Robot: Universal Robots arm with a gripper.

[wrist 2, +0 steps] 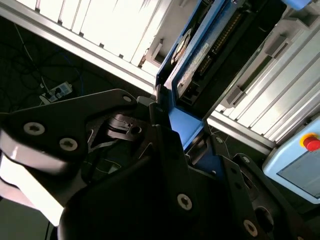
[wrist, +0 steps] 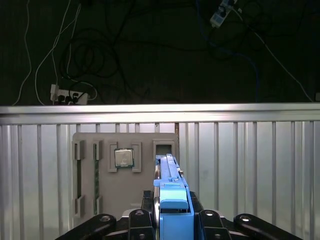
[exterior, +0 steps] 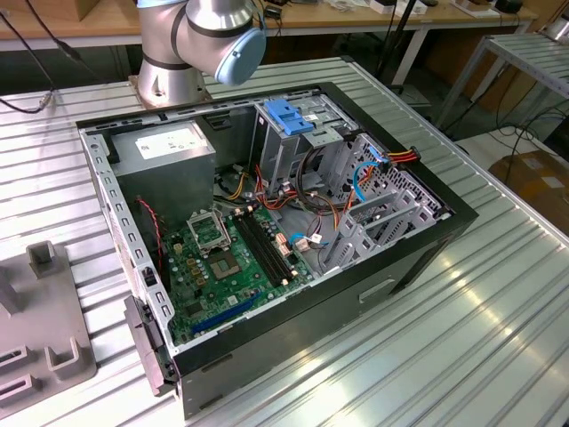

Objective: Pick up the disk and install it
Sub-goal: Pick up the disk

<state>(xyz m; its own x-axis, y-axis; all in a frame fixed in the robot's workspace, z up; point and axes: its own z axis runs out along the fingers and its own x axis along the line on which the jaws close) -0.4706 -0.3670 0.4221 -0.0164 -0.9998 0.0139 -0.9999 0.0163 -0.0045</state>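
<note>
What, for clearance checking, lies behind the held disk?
In the first wrist view: a grey fixture tray holding a processor chip, on the slatted table; the disk hides part of the tray.

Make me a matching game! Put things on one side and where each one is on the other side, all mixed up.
Things:
1. disk
2. chip
3. green board
4. grey tray

Places:
A. inside the open computer
B. lying on the metal table
C. gripped by the claw
D. in a pocket of the grey tray

Pairs: 1-C, 2-D, 3-A, 4-B
</note>
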